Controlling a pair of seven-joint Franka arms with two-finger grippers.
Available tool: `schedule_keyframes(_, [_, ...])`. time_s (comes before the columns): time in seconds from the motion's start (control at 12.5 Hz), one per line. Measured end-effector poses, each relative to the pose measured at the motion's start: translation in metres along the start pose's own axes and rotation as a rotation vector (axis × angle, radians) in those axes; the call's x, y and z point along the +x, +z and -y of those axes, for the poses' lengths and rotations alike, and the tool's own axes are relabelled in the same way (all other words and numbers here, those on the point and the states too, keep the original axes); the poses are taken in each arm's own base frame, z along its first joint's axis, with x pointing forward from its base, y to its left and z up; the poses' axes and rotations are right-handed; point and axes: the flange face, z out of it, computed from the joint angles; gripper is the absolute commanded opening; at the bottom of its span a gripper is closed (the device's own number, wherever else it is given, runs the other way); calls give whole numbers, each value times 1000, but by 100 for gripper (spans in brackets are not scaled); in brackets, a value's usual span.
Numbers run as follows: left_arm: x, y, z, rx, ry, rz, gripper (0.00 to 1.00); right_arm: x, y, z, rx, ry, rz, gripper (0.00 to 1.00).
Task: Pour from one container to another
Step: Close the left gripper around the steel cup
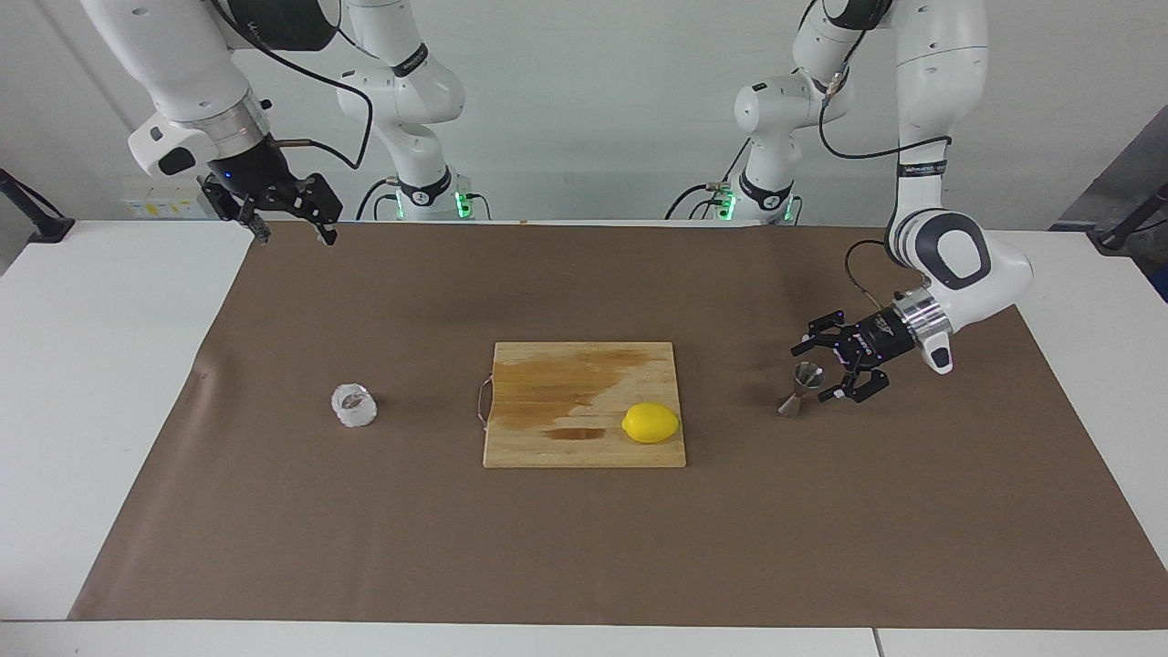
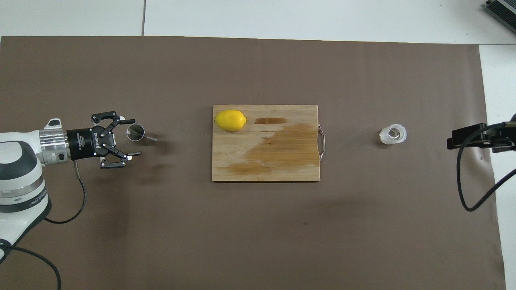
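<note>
While the left gripper sits spread wide beside the jigger, the glass cup stands at the board's 9 o'clock in the facing view. Glass looks slick and fragile; grip across the ribbed wall. Right gripper waits raised, fingers apart.

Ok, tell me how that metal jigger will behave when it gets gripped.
The jigger looks apt to tip: it stands tall on a small cone base with a narrow waist. Its polished steel probably makes it slippery, so a grip at the waist seems safest. It looks rigid, unlikely to deform. The left end effector is open beside it.
</note>
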Motion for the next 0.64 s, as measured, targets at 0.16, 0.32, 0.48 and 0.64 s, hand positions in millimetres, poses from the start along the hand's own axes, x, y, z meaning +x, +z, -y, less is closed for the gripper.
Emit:
schedule_keyframes(0.16, [-1, 1, 0, -1, -1, 4, 100, 0, 0, 0, 0, 0, 0, 100])
schedule_keyframes(0.32, [-3, 4, 0, -2, 0, 6, 97, 0, 0, 0, 0, 0, 0, 100])
schedule_keyframes(0.48, [-5, 6, 0, -5, 1, 6, 90, 0, 0, 0, 0, 0, 0, 100])
schedule_keyframes(0.64, [-5, 7, 0, -8, 1, 5, 88, 0, 0, 0, 0, 0, 0, 100])
